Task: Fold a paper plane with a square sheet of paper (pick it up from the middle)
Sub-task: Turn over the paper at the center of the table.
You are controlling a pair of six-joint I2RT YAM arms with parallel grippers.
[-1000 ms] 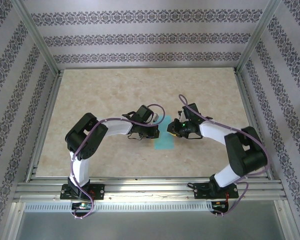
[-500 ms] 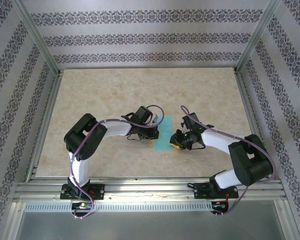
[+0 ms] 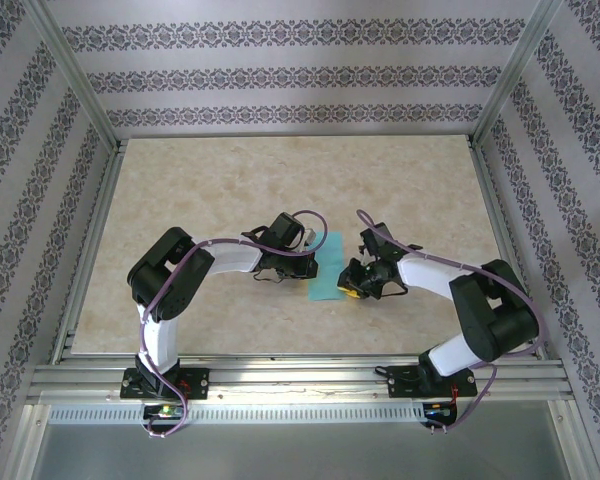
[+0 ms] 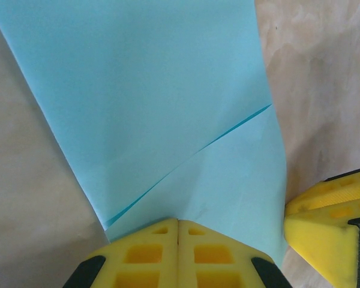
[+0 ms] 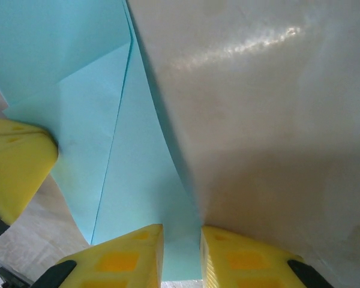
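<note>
**Mid-fold: left pins, right sits at the edge**

My left end effector (image 4: 178,227) is clenched. Its yellow pads are pressed together, and their tips come down on the near end of the long strip of paper (image 3: 325,272), which runs out from under them. My right end effector (image 5: 181,243) has its pads a narrow gap apart, and turquoise shows in the gap where the sheet's long edge curls up off the worktop (image 3: 200,190). The right wrist view is too close for me to be sure, but I read that as astride the edge, not clamped on it.

The sheet lies at the middle of the worktop between the two tools. It is already a long strip, not a square, with a slanting crease across it and one flap laid over.

I judge this to be an early or middle fold. The plane has no pointed nose yet, but the centre crease is made.

The next move calls for the right tool to close on that raised edge. It should then carry the edge across toward the strip's centre line, with the left tool holding the paper down so it does not slide.
</note>
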